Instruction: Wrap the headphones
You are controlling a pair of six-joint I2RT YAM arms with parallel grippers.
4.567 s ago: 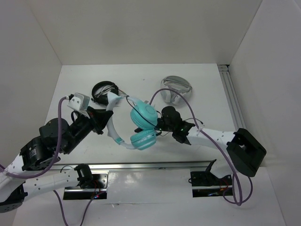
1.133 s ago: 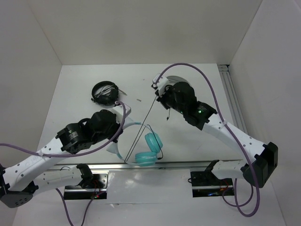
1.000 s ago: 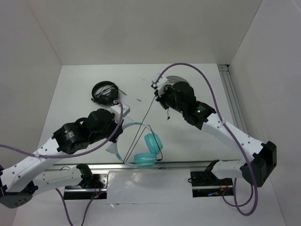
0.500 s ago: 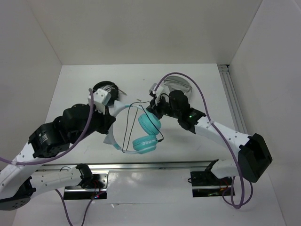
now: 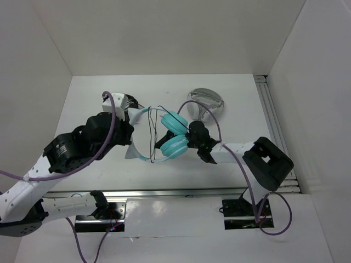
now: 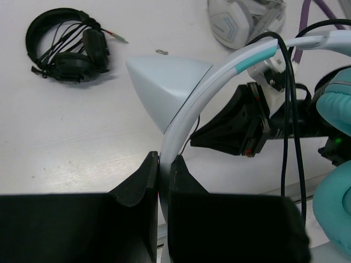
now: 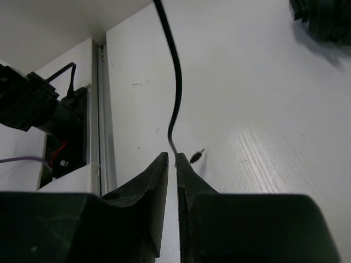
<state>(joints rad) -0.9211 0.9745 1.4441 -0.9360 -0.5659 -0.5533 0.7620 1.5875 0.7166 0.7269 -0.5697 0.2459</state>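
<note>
The headphones have teal ear cups and a pale headband with a cat-ear point. They are held above the table at the centre. My left gripper is shut on the headband, just below the cat-ear point. The thin black cable loops across the headband. My right gripper sits low beside the lower ear cup, shut on the cable's end close to its plug. The cable also shows in the left wrist view.
All-black headphones lie at the back left, mostly hidden by my left arm in the top view. Grey-and-white headphones lie at the back right. A metal rail runs along the near edge and another rail along the right side.
My left gripper has turned the headphones, with the ear cups now slightly farther back. My right gripper is back beside the ear cups with the cable, which now runs closer round the headband.
</note>
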